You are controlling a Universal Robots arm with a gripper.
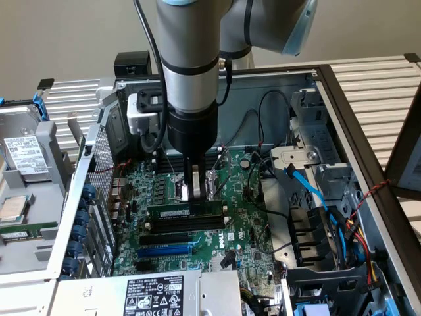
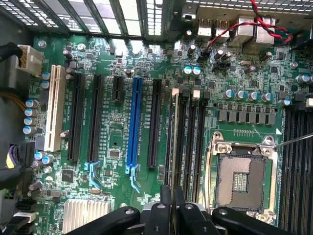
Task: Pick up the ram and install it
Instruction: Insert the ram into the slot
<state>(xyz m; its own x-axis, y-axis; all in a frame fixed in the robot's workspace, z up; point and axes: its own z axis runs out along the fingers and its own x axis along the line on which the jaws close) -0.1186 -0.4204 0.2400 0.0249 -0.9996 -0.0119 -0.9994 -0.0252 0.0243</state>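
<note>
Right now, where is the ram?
Near the centre of the exterior view, the ram stands on edge on the motherboard, right under the pincer. A black slot and a blue slot lie alongside it.

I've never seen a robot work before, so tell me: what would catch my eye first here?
The big grey arm reaches down into an open computer case, in the middle of the exterior view. Its claw grips a ram that stands on edge over the green motherboard. In the wrist view, one blue slot stands out among black ones.
</note>
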